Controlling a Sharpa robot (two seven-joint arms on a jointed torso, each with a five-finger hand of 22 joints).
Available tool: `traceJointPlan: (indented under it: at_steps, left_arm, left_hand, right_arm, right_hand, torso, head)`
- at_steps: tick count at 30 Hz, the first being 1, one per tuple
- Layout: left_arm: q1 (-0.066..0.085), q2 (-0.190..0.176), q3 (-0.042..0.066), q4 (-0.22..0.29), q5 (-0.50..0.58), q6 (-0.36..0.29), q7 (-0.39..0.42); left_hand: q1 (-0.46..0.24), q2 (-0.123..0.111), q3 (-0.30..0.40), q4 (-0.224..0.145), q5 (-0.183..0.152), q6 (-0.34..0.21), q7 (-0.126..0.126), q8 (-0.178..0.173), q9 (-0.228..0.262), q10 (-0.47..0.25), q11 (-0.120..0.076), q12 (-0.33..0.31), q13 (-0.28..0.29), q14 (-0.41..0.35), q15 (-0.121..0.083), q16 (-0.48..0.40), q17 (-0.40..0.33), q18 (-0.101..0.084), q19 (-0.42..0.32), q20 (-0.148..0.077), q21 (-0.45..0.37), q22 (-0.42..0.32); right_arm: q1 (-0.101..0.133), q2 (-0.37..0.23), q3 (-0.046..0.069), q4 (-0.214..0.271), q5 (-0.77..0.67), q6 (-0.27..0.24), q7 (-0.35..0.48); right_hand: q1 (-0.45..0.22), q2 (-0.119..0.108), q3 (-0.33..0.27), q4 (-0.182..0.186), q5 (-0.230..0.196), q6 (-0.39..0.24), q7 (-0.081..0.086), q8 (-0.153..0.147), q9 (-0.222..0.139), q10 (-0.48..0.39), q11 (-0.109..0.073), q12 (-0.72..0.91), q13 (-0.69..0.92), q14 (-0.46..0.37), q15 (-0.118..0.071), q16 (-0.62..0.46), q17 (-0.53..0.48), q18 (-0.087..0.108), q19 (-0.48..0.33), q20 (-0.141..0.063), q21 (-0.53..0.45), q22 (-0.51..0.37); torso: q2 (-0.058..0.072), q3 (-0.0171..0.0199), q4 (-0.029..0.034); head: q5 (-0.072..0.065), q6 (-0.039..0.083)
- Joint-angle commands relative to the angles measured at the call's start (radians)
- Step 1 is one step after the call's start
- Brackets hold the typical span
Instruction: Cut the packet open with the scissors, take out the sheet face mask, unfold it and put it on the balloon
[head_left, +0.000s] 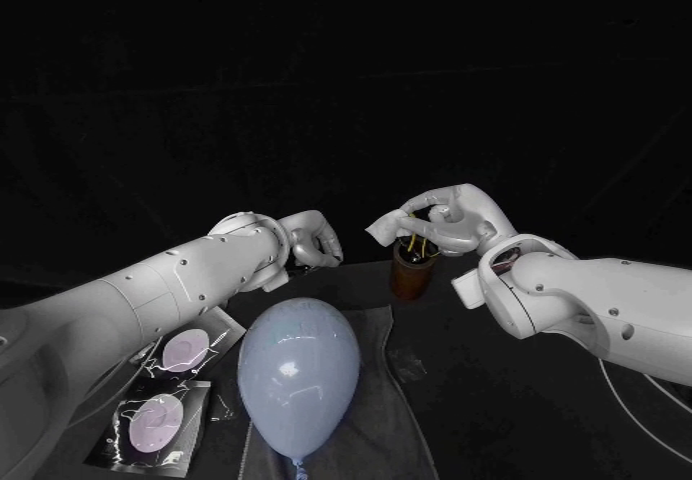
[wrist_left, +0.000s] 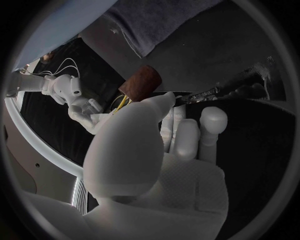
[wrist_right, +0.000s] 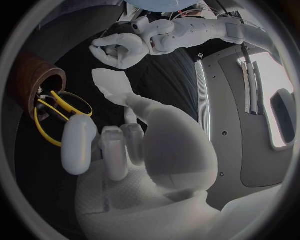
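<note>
1. Two packets (head_left: 180, 350) lay flat nearest the robot, alongside the left forearm and well behind the left hand (head_left: 306, 240). Neither hand touched them. Judged light, thin and limp, with slippery film. They are best pinned or pinched at one edge so the cut can run across the opposite seam. The sheet inside is presumed soft and easily torn.
2. The balloon (head_left: 296, 365) lay on a grey cloth (head_left: 382, 400), just beside the packets and nearer the robot than either hand. Judged very light, taut and liable to roll or burst. Blade tips should be kept off it.
3. The left hand hovered beyond the balloon, holding a thin, shiny piece of plastic between its fingertips. It stood near the right hand (head_left: 440, 222), with a gap between them.
4. The right hand was poised directly over a brown holder (head_left: 414, 280), fingers pinching a thin white sheet just above the yellow handles of the scissors (wrist_right: 57, 106) standing in it. No closed grip on the scissors was evident, and contact could not be confirmed.
5. The scissors were judged stiff and hard. They should be taken by the handle loops and drawn straight up, since the narrow holder could tip.
6. Obstructions noted: the left hand stood close to the holder, and the balloon lay between the right hand and the packets.
</note>
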Motion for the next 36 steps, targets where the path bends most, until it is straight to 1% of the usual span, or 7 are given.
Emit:
traceJointPlan:
  at_steps: [1, 13, 18, 25, 29, 34, 36]
  left_arm:
    - [0.009, -0.014, 0.005, 0.021, 0.104, 0.031, -0.026]
    - [0.03, -0.12, 0.027, 0.124, 0.182, -0.014, -0.06]
    - [0.042, -0.205, 0.029, 0.202, 0.236, -0.063, -0.095]
    - [0.048, -0.361, 0.027, 0.337, 0.309, -0.147, -0.147]
    - [0.045, -0.446, 0.014, 0.415, 0.319, -0.175, -0.167]
    - [0.022, -0.561, -0.005, 0.524, 0.303, -0.195, -0.18]
    - [0.007, -0.599, -0.016, 0.556, 0.288, -0.198, -0.18]
  left_hand:
    - [-0.011, -0.001, 0.004, -0.001, 0.002, 0.007, -0.003, 0.004, 0.04, 0.01, 0.0, -0.003, -0.001, -0.003, -0.004, -0.002, -0.001, -0.006, -0.005, -0.002, -0.001, -0.001]
    - [-0.014, -0.002, 0.006, -0.004, 0.002, 0.008, -0.003, 0.004, 0.041, 0.012, 0.0, -0.004, -0.002, -0.003, -0.005, -0.002, -0.001, -0.006, -0.007, -0.002, -0.002, -0.004]
    - [-0.02, -0.003, 0.01, -0.007, 0.002, 0.01, -0.004, 0.004, 0.043, 0.016, -0.001, -0.005, -0.004, -0.002, -0.005, -0.002, 0.0, -0.007, -0.003, -0.003, 0.0, 0.001]
    - [-0.031, -0.006, 0.016, -0.011, 0.002, 0.014, -0.005, 0.004, 0.047, 0.022, -0.003, -0.006, -0.006, 0.0, -0.007, -0.002, 0.0, -0.006, -0.004, -0.004, -0.001, -0.002]
    - [-0.037, -0.007, 0.018, -0.012, 0.002, 0.017, -0.006, 0.005, 0.049, 0.026, -0.004, -0.006, -0.008, 0.001, -0.008, -0.003, -0.002, -0.006, -0.001, -0.005, 0.0, 0.0]
    - [-0.04, -0.008, 0.02, -0.013, 0.002, 0.018, -0.008, 0.005, 0.051, 0.029, -0.004, -0.006, -0.009, 0.002, -0.009, -0.003, -0.001, -0.006, -0.003, -0.005, -0.002, -0.002]
    - [-0.042, -0.009, 0.021, -0.014, 0.002, 0.019, -0.008, 0.005, 0.051, 0.031, -0.004, -0.006, -0.009, 0.003, -0.009, -0.003, -0.001, -0.006, -0.001, -0.006, -0.001, 0.0]
  right_arm:
    - [-0.006, 0.004, 0.0, -0.009, 0.0, 0.017, 0.006]
    - [-0.04, 0.014, -0.001, -0.053, 0.008, 0.024, 0.011]
    - [-0.058, 0.015, -0.001, -0.064, 0.01, 0.028, 0.012]
    - [-0.085, 0.016, -0.002, -0.076, 0.012, 0.033, 0.015]
    - [-0.1, 0.018, -0.002, -0.082, 0.013, 0.036, 0.016]
    - [-0.121, 0.02, -0.002, -0.088, 0.014, 0.041, 0.018]
    - [-0.126, 0.021, -0.002, -0.091, 0.015, 0.042, 0.018]
  right_hand:
    - [-0.002, 0.01, 0.002, -0.006, 0.003, 0.005, -0.002, 0.003, 0.002, 0.05, -0.003, 0.003, 0.19, 0.108, -0.007, 0.006, 0.263, 0.012, 0.0, 0.002, 0.004, 0.092]
    - [-0.002, 0.011, 0.003, -0.006, 0.003, 0.004, -0.002, 0.004, 0.002, 0.049, -0.003, 0.003, 0.19, 0.108, -0.007, 0.006, 0.263, 0.012, -0.001, 0.002, 0.002, 0.091]
    - [-0.002, 0.011, 0.003, -0.006, 0.003, 0.004, -0.002, 0.004, 0.002, 0.049, -0.003, 0.003, 0.19, 0.108, -0.007, 0.006, 0.263, 0.012, -0.001, 0.002, 0.002, 0.091]
    - [-0.003, 0.012, 0.003, -0.007, 0.003, 0.003, -0.002, 0.005, 0.003, 0.049, -0.003, 0.003, 0.19, 0.108, -0.007, 0.006, 0.263, 0.013, -0.002, 0.002, 0.001, 0.09]
    - [-0.003, 0.012, 0.003, -0.007, 0.003, 0.003, -0.002, 0.005, 0.003, 0.049, -0.003, 0.003, 0.19, 0.108, -0.007, 0.006, 0.263, 0.013, -0.002, 0.002, 0.001, 0.09]
    - [-0.003, 0.013, 0.004, -0.007, 0.003, 0.003, -0.001, 0.006, 0.003, 0.048, -0.002, 0.001, 0.189, 0.108, -0.007, 0.006, 0.263, 0.013, -0.003, 0.002, -0.002, 0.088]
    - [-0.003, 0.013, 0.004, -0.007, 0.003, 0.003, -0.001, 0.006, 0.003, 0.048, -0.002, 0.001, 0.189, 0.108, -0.007, 0.006, 0.263, 0.013, -0.003, 0.002, -0.002, 0.088]
  torso:
    - [-0.016, -0.0056, 0.0123]
    - [-0.05, -0.0221, 0.0448]
    - [-0.066, -0.0282, 0.0637]
    - [-0.098, -0.0338, 0.0997]
    - [-0.11, -0.0366, 0.1085]
    - [-0.126, -0.0407, 0.1126]
    - [-0.132, -0.0406, 0.1138]
  head:
    - [-0.002, -0.006]
    - [0.014, -0.025]
    - [0.061, -0.041]
    - [0.123, -0.087]
    - [0.161, -0.111]
    - [0.225, -0.147]
    - [0.237, -0.157]
